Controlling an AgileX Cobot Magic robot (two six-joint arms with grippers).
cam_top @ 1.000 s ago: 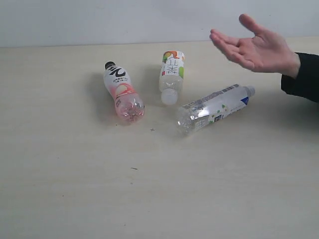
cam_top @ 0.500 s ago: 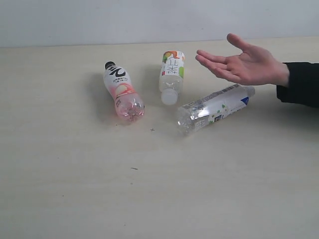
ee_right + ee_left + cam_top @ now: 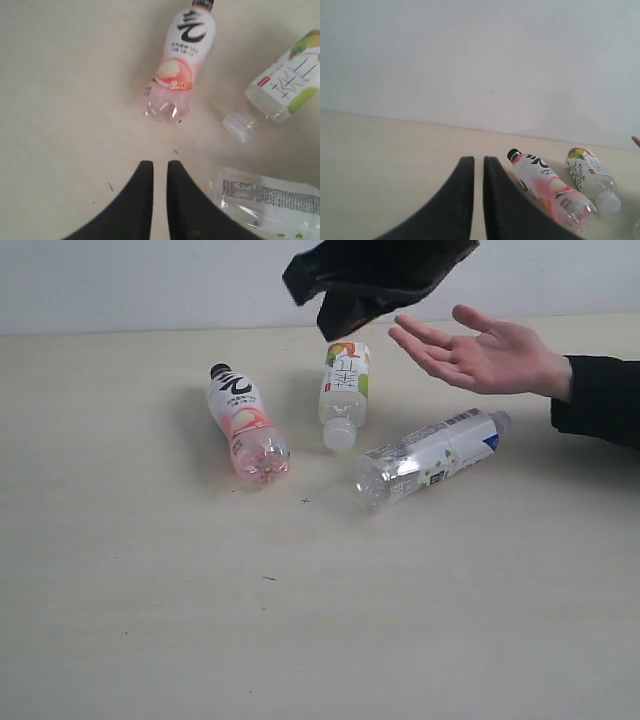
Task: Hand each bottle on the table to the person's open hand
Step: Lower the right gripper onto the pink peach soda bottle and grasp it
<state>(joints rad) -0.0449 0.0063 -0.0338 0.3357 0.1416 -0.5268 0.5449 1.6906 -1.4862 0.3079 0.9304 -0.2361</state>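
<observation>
On the table [image 3: 150, 590], three bottles, all lying on their sides. Item one: pink-label bottle [image 3: 247, 427], black cap, well apart from the open hand [image 3: 490, 358]. Item two: green-label bottle [image 3: 345, 388], white cap, in the middle. Item three: blue-label bottle [image 3: 430, 455], clear, lying just below the hand, which is held palm up above the table's far right. My left gripper [image 3: 473, 160]: jaws pressed almost together, nothing between them, away from the bottles, the pink one ahead to its right. My right gripper [image 3: 160, 164]: jaws likewise nearly closed and empty, hanging above the bottles. Handling, by my judgement: thin plastic, light, smooth and round, so apt to roll or slip, and to dent under a hard squeeze. Best hold: across the labelled middle, jaws square to the bottle's length.
</observation>
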